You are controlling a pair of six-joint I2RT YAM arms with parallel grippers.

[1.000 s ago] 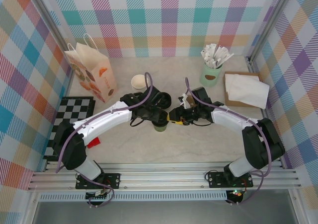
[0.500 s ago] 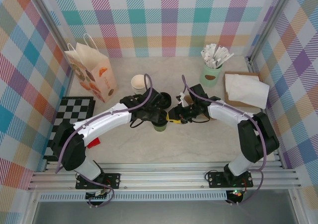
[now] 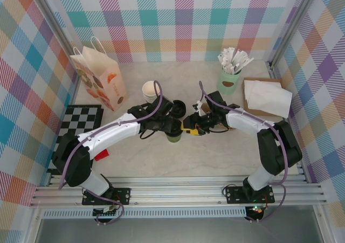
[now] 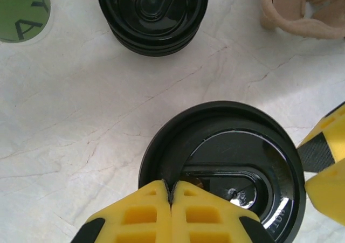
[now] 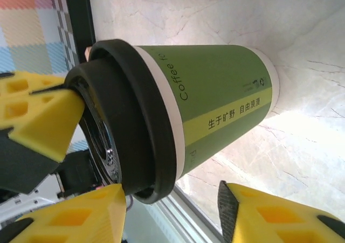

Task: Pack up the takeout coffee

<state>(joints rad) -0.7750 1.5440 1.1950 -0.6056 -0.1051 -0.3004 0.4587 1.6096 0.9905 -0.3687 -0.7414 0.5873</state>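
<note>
**Left wrist view: pressed-together fingers on the coffee's lid, right pincer spread beside the cup**

Seen from the left wrist, the left gripper [image 4: 171, 190] has its two yellow fingers pressed together with no gap. Their tips sit over the near edge of the black lid [image 4: 221, 167] of the takeout coffee [image 5: 215, 92]. At the right edge of that view, a yellow finger of the right gripper [image 5: 172, 200] stands just beside the lid's rim.

From the right wrist, that pincer is spread. One finger is close under the lid and the other is apart from the olive-green wall near the cup's base. Whether the first finger touches the lid, I cannot tell. The coffee stands upright on the marble table [image 3: 215, 157], its cream rim capped by the lid. The closed yellow fingertips of the other arm meet the lid's top.

From the top external camera, the coffee is at mid-table, with one arm reaching in from each side.

- A stack of spare black lids [image 4: 152, 11] lies just behind the coffee.
- A stack of lidless cups [image 3: 151, 90] stands behind it and to the left.
- A printed paper bag [image 3: 99, 78] is farther left of it, well apart.
- A mint mug of white sachets [image 3: 229, 78] is behind the coffee, to the right.
- White napkins [image 3: 267, 97] lie farther right than the mug.
</note>
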